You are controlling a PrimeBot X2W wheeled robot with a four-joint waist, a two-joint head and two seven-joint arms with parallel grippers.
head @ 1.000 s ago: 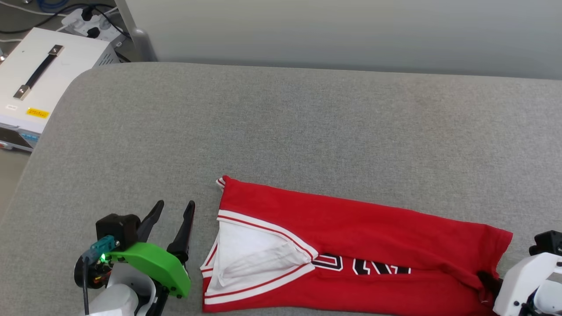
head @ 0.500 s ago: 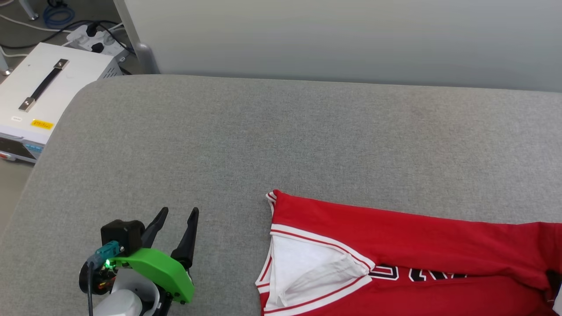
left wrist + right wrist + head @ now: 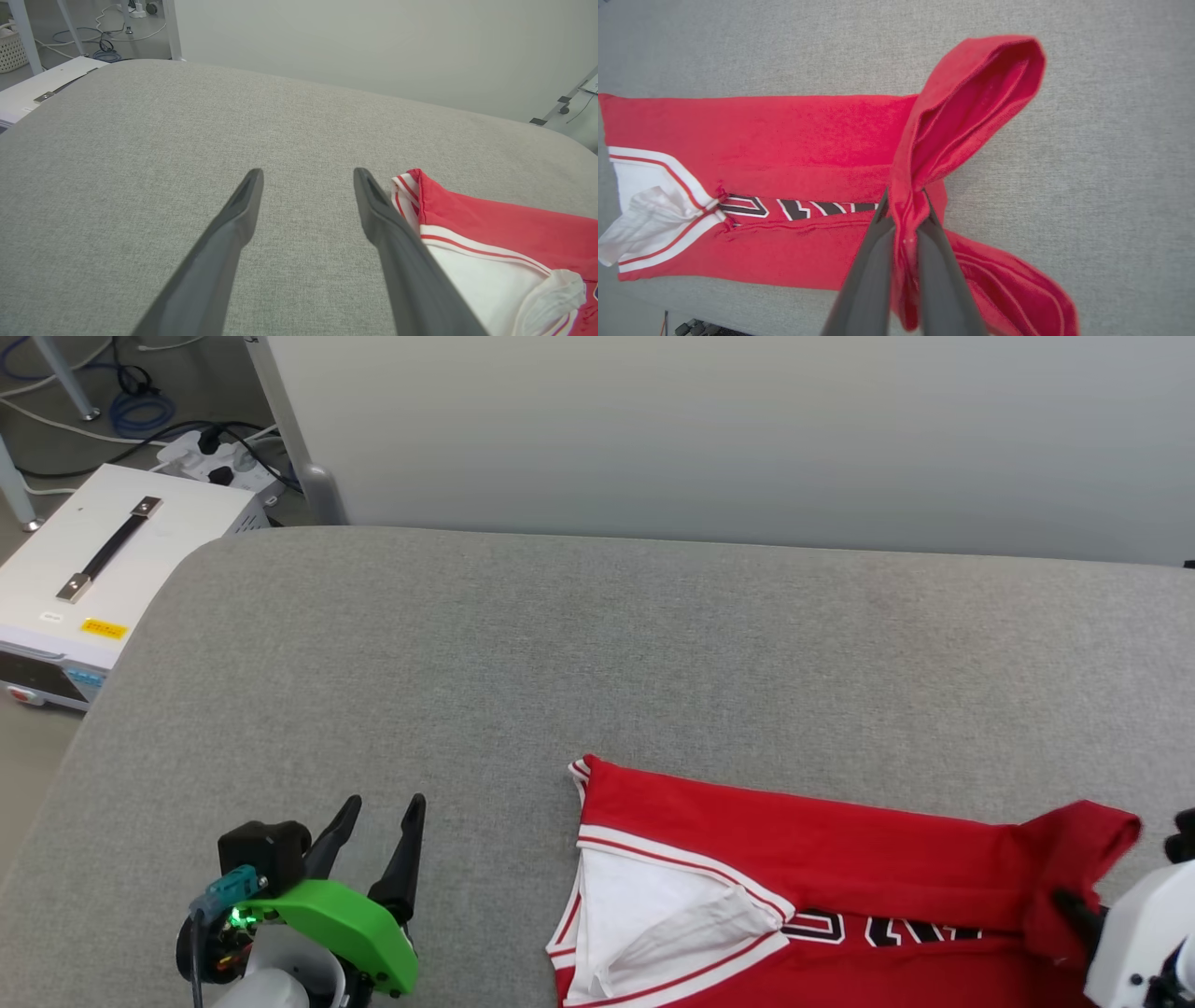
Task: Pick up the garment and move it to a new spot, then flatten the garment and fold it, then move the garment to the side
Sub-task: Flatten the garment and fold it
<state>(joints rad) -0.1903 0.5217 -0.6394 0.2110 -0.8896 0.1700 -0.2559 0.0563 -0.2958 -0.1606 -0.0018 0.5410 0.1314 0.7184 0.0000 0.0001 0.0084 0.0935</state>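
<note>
Garment: you have the garment (image 3: 822, 859) lying on the grey tabletop (image 3: 560, 644) at the near edge, towards your right. It is a long red strip with its long sides turned in.
Visible detail: a white sleeve (image 3: 653, 915) with striped trim shows at the strip's left end. Only a thin band of the black lettering (image 3: 803, 208) shows in the seam between the turned-in sides.
Right tool: your right tool (image 3: 904, 198) is clamped narrow on a bunch of red cloth at the strip's right end. That end is lifted off the tabletop and loops up on both sides of the fingers.
Left tool: your left tool (image 3: 385, 800) is spread wide and holds nothing. It is near the sleeve end but apart from it.
Done, as it looks: the relocation and flattening appear finished, and the lengthwise folds are in place.
Left to do: you likely need to carry the gripped end over towards the sleeve end to shorten the strip. After that, move the folded garment aside.
Watch for: the bunched grip may drag the turned-in sides open.
</note>
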